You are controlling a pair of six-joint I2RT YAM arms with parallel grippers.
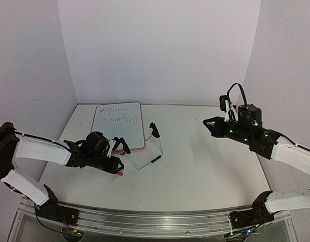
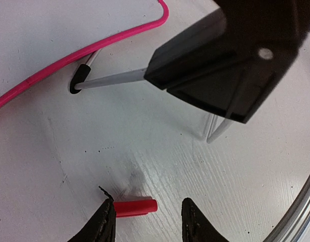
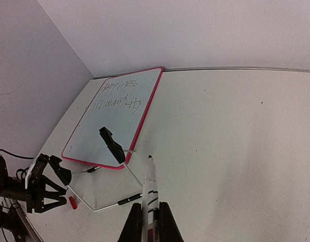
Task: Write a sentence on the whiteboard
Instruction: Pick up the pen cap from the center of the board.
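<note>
The whiteboard (image 1: 120, 132) lies flat at the back left of the table, its rim (image 2: 69, 59) pink-red. The sentence (image 1: 117, 115) fills its far half in two thin handwritten lines, also readable in the right wrist view (image 3: 119, 96). My left gripper (image 2: 147, 209) hovers low beside the board's near corner (image 1: 116, 167), jaws apart. A small red cap (image 2: 136, 207) rests against its left finger, clear of the right one. My right gripper (image 3: 150, 222) is raised at mid right (image 1: 208, 122), shut on a white marker pen (image 3: 151, 186) whose bare tip points toward the board.
The wire stand (image 1: 145, 164) lies on the table by the board's near right corner. One black clip (image 1: 155, 130) sticks up, and another (image 2: 220, 65) hangs close above my left fingers. White walls close in the back and both sides. A metal rail (image 1: 155, 222) runs along the near edge.
</note>
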